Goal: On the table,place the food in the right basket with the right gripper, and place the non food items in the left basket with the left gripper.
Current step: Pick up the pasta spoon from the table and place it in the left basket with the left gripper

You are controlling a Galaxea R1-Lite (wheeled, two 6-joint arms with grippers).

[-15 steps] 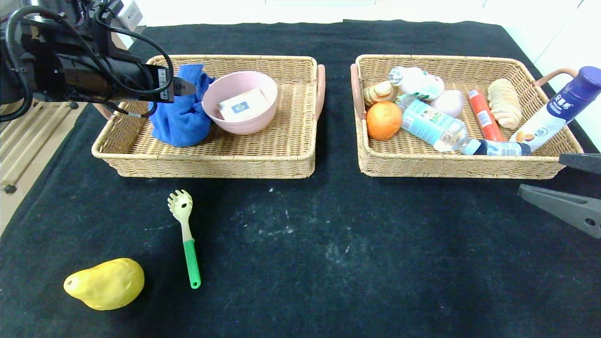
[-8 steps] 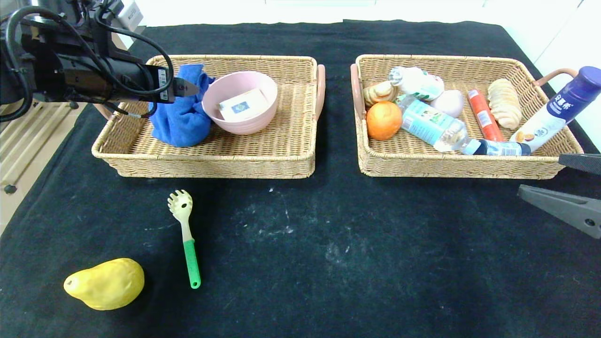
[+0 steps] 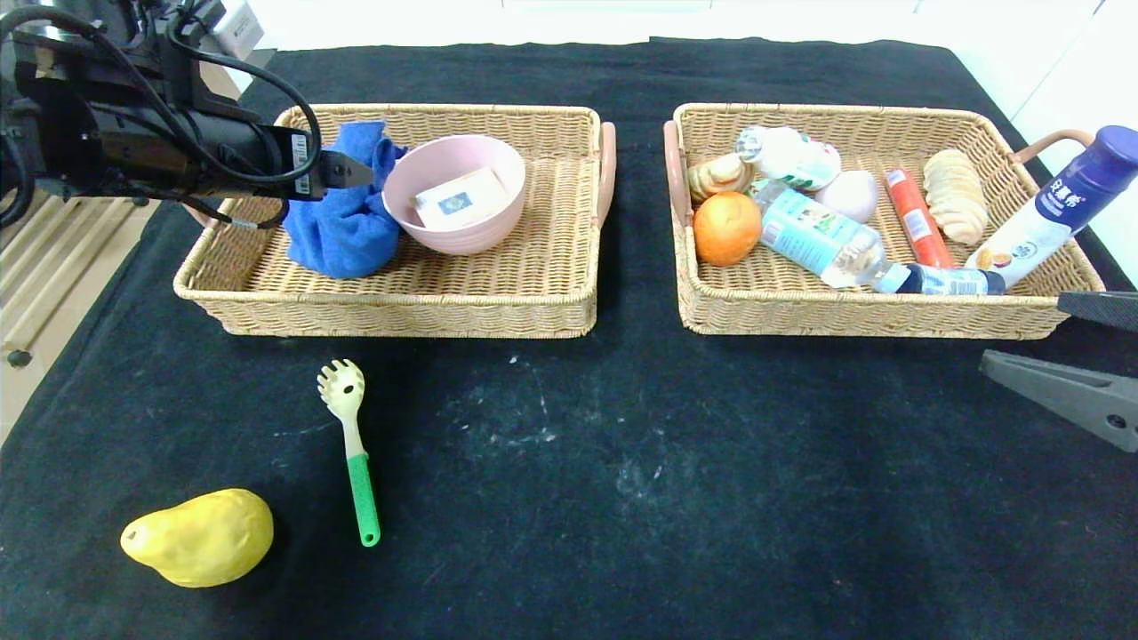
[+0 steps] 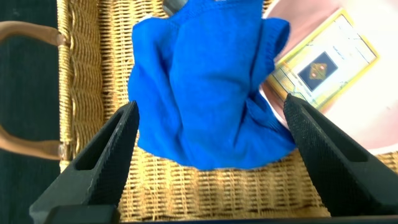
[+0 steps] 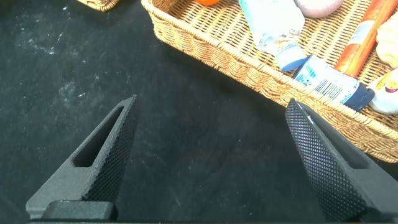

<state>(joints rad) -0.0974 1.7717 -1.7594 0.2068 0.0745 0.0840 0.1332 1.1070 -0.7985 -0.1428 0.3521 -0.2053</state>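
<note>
The left gripper (image 4: 208,134) hangs over the left basket (image 3: 533,293) with its fingers spread wide and holding nothing; a crumpled blue cloth (image 4: 208,87) lies directly below the gap. At the cloth's 3 o'clock in the head view, touching it, sits a pink bowl (image 3: 444,240) with a small boxed card (image 3: 460,198) inside.

The right gripper (image 5: 208,162) waits low over the table (image 3: 711,444), fingers also wide apart and empty, just off the right basket (image 3: 853,316) at its 5 o'clock corner.

The yellow pear (image 3: 199,537) lies on the cloth-covered table at 7 o'clock, well apart from both grippers. A green-handled pasta fork (image 3: 352,447) lies near it, at the pear's 2 o'clock.
</note>
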